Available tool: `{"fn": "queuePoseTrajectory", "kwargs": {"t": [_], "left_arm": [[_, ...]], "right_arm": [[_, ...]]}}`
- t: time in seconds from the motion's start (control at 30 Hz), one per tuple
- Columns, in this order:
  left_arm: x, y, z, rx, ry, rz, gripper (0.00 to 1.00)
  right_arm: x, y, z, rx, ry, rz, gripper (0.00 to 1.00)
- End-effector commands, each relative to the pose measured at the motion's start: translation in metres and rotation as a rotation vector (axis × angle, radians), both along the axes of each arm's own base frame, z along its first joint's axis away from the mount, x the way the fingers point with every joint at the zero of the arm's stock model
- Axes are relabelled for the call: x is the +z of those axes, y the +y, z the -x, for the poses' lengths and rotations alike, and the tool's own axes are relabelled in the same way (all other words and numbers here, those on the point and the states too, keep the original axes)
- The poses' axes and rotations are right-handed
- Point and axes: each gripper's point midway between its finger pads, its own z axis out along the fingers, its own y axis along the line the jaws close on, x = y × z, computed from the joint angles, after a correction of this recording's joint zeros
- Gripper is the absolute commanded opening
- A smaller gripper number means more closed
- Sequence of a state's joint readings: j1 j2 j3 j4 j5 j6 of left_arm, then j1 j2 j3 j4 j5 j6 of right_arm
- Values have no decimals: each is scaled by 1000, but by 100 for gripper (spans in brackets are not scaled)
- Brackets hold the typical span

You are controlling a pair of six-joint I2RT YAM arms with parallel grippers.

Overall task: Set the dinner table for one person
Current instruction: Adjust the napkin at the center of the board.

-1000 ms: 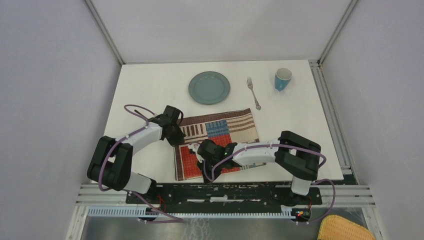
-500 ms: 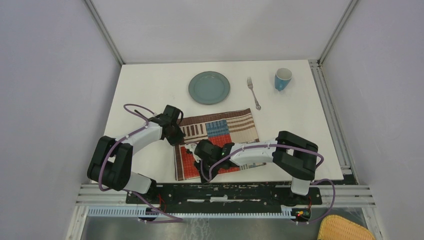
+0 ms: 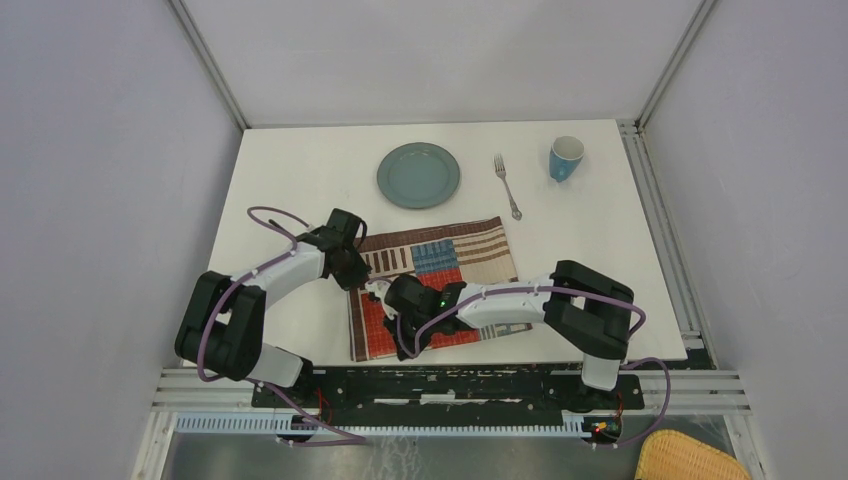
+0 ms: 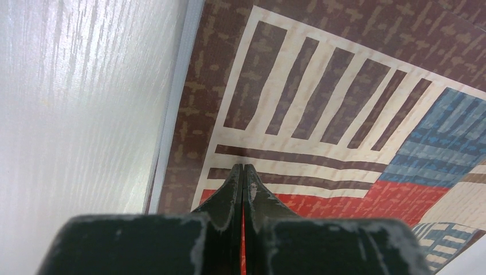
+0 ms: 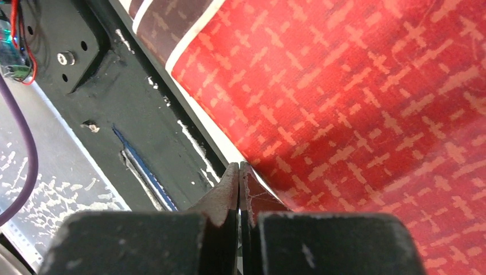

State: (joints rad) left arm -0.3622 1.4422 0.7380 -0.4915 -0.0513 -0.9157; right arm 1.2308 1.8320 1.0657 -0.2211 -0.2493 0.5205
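Observation:
The striped patchwork placemat (image 3: 450, 260) lies on the white dinner table (image 3: 290, 180), toward its near edge. My left gripper (image 3: 352, 272) is over the brown stripes near the mat's left edge. In the left wrist view it (image 4: 243, 167) is shut, with a sliver of red cloth beneath its fingers and the mat (image 4: 321, 86) spreading beyond. My right gripper (image 3: 395, 325) is over the mat's red patch near the front edge. In the right wrist view it (image 5: 238, 166) is shut right at the hem of the red cloth (image 5: 355, 86).
A grey-blue plate (image 3: 418, 175), a fork (image 3: 507, 186) and a blue cup (image 3: 565, 158) lie along the far part of the table. The black base rail (image 3: 450, 380) runs along the near edge, just beside the mat's hem (image 5: 132, 114).
The right arm has slid a little to the left over the mat. The left arm and the mat look unmoved.

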Motion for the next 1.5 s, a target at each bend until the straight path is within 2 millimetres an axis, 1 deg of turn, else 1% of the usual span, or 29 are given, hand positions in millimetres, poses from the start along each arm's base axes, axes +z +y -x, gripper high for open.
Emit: {"fn": "queuePoseTrajectory", "kwargs": {"t": [0.0, 0.1, 0.2, 0.3, 0.5, 0.57, 0.73, 1.0, 1.13, 1.17, 1.23, 1.3, 1.33, 1.47], "left_arm": [[10, -1, -14, 16, -42, -9, 2], [13, 1, -16, 19, -50, -18, 2], [26, 5, -22, 25, -90, -38, 2], [50, 13, -32, 35, -158, -77, 2], [104, 27, -50, 45, -300, -142, 2], [113, 28, -52, 43, -317, -146, 2], [117, 27, -53, 38, -319, -143, 2], [117, 27, -53, 32, -318, -149, 2], [117, 27, -53, 26, -317, -151, 2], [117, 27, -53, 23, -316, -152, 2], [117, 27, -53, 18, -317, -151, 2], [117, 25, -53, 4, -312, -150, 2], [117, 24, -52, -7, -306, -149, 2], [116, 20, -47, -56, -285, -140, 2]], "right_arm": [[-10, 4, -12, -38, -25, -11, 0], [-18, 4, -16, -47, -19, 1, 0], [-23, 7, -20, -55, -14, 7, 0], [-26, 10, -24, -62, -8, 4, 0], [-37, 10, -37, -90, -10, 20, 0], [-39, 10, -41, -95, -8, 22, 0], [-45, 7, -56, -128, 1, 27, 0], [-51, 0, -90, -175, -4, 40, 0], [-52, -4, -100, -174, -7, 49, 0], [-50, -5, -100, -171, -12, 48, 0], [-43, -6, -102, -171, -21, 42, 6], [-25, -7, -102, -185, -37, 12, 14], [-14, -9, -103, -200, -49, 5, 16], [22, -31, -102, -299, -77, -14, 17]]}}
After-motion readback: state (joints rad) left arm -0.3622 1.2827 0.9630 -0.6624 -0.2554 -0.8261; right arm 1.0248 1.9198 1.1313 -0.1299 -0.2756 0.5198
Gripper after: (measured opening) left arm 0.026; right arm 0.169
